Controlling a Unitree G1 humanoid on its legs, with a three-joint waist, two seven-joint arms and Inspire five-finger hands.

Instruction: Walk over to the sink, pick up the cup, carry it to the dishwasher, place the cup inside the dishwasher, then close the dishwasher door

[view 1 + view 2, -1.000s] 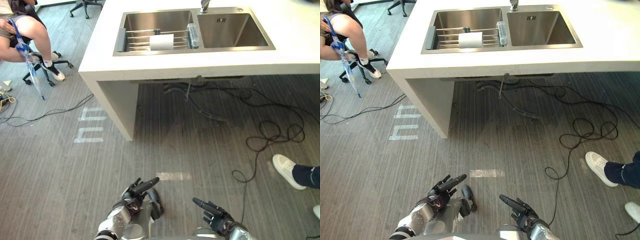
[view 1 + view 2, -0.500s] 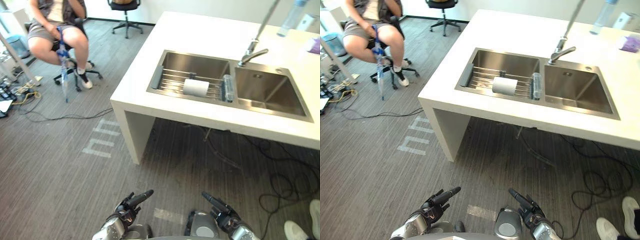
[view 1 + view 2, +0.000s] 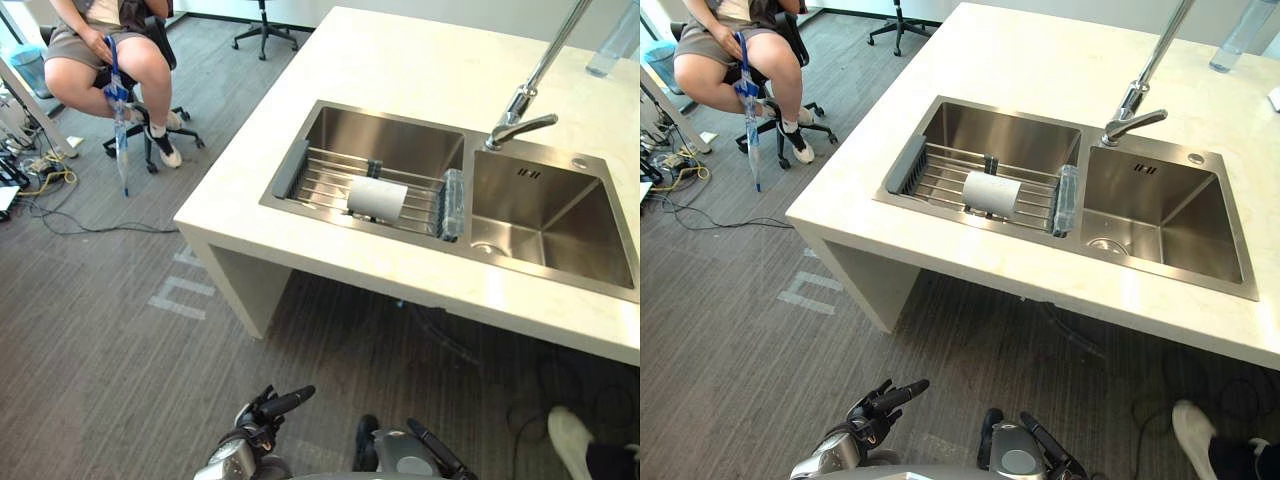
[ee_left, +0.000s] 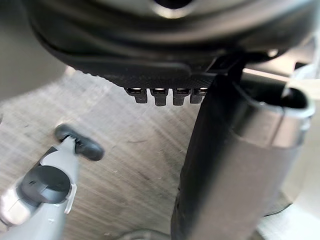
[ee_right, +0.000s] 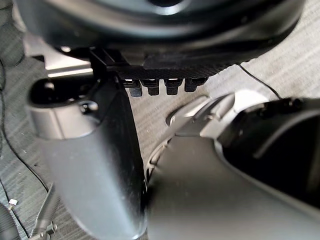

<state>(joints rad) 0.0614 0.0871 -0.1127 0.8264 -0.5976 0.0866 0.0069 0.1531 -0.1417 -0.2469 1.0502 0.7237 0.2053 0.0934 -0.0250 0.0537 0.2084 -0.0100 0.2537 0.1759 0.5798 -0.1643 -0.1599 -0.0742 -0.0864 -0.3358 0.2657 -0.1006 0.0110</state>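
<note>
The cup [image 3: 377, 198] is a white cylinder lying on its side on a wire rack [image 3: 325, 182] in the left basin of a steel double sink [image 3: 540, 215]. The sink is set in a white counter [image 3: 400, 70] ahead of me. Both hands hang low in front of me, far short of the counter. My left hand [image 3: 262, 412] has its fingers stretched out and holds nothing. The right hand [image 3: 435, 458] also points forward with straight fingers and is empty. In the left wrist view the thumb [image 4: 225, 165] stands over bare floor.
A tall faucet [image 3: 525, 95] rises behind the sink's divider. Clear plastic covers the rack's right end. A person sits on a chair [image 3: 110, 60] at far left, with cables on the floor nearby. A person's shoe [image 3: 570, 440] shows at lower right.
The camera has moved nearer the counter, so the sink looks larger and closer. Both hands sit lower in the picture. The cup has not moved on the rack.
</note>
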